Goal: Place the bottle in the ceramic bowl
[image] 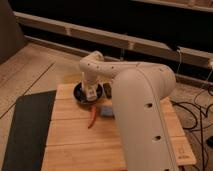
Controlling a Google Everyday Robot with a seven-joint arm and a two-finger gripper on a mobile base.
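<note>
So the gripper (90, 93) is hung right over the ceramic bowl (80, 95), which is set at the far left corner of the wooden table (75, 140). A small pale boxy thing with dark marks is seen at the gripper tip, low over the bowl's middle. That's probably part of the gripper itself, though it can't be told for sure. It can't be made out how the gripper is set either, so whether it's let go of anything yet is left open.

The arm (135, 100) is bent down from the elbow, presumably so the gripper opens right over the bowl rather than off to the side.

Inside the bowl, nothing else can be picked out; most of it is covered by the gripper.

Just beside the bowl, a small black oblong object (106, 90) is left on the table. A blue sponge (106, 110) and an orange stick-like thing (92, 118) are laid nearer, apart from the bowl.
</note>
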